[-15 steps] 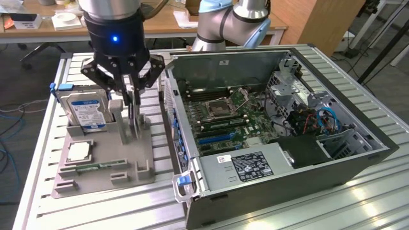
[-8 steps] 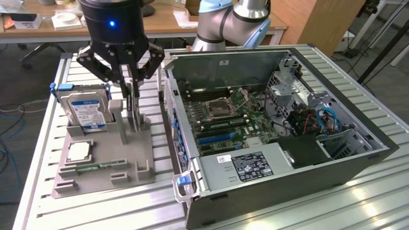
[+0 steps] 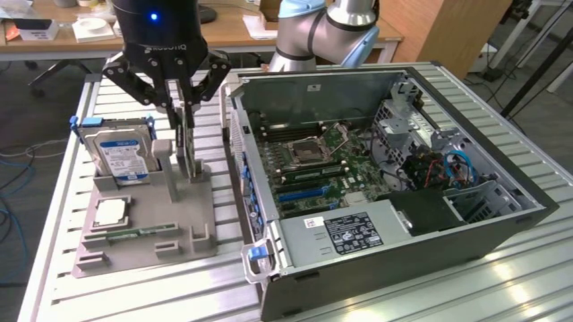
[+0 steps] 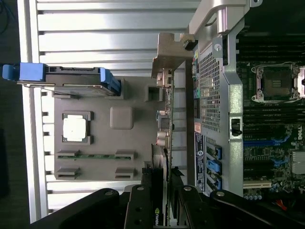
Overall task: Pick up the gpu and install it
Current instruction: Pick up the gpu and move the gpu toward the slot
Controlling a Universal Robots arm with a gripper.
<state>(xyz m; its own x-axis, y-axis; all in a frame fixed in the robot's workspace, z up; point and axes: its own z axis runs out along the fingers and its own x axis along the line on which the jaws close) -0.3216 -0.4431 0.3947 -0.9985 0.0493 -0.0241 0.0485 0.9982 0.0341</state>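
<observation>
The jaws are closed on the top edge of the gpu (image 3: 186,147) (image 4: 163,124), a thin green card with a black face and silver end bracket. It stands upright on edge in a slot of the grey plastic holder tray (image 3: 192,215) under the black gripper (image 3: 184,104) (image 4: 160,210). A blue-labelled boxy hard drive (image 3: 121,151) stands near it in the same tray. The open black computer case (image 3: 403,282) lies just beside the tray, on the exterior view's right.

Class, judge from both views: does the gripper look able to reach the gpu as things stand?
Probably yes: the gripper sits right at the upper edge of the gpu, which stands upright in its grey holder, with nothing between them.
</observation>
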